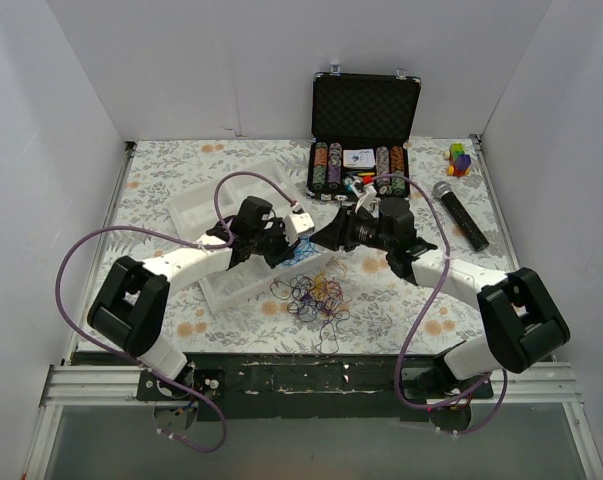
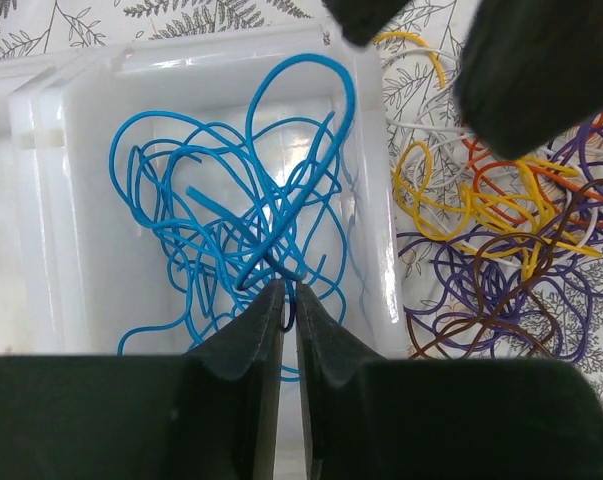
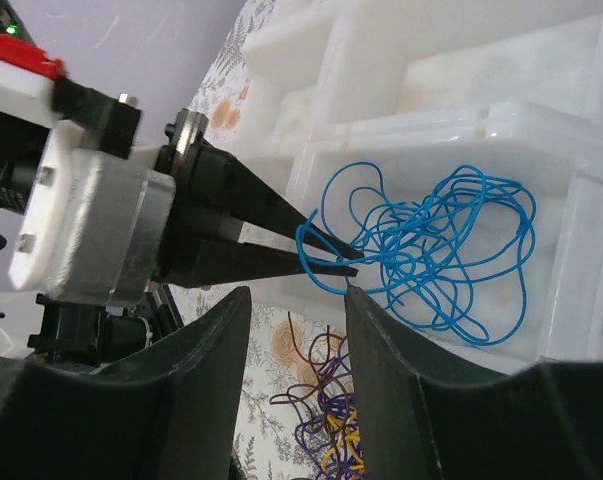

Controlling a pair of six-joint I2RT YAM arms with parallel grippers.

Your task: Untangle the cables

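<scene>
A blue cable [image 2: 352, 100] lies in loose loops inside a white tray [image 2: 376, 200], seen also in the right wrist view as the blue cable [image 3: 431, 240] in the tray [image 3: 581, 200]. My left gripper [image 2: 289, 290] is shut on one strand of it, tips over the tray's near part. The same left gripper [image 3: 356, 262] shows from the side. The remaining cables [image 1: 316, 295] form a purple, yellow, orange and brown tangle [image 2: 501, 260] on the table just right of the tray. My right gripper [image 3: 296, 295] hangs open near the blue cable, holding nothing.
An open case of poker chips [image 1: 364, 140] stands at the back. A microphone [image 1: 459, 213] lies to its right, with coloured toy blocks [image 1: 459, 158] beyond. Another compartment of the white tray [image 1: 216, 200] sits behind the left arm. White walls enclose the table.
</scene>
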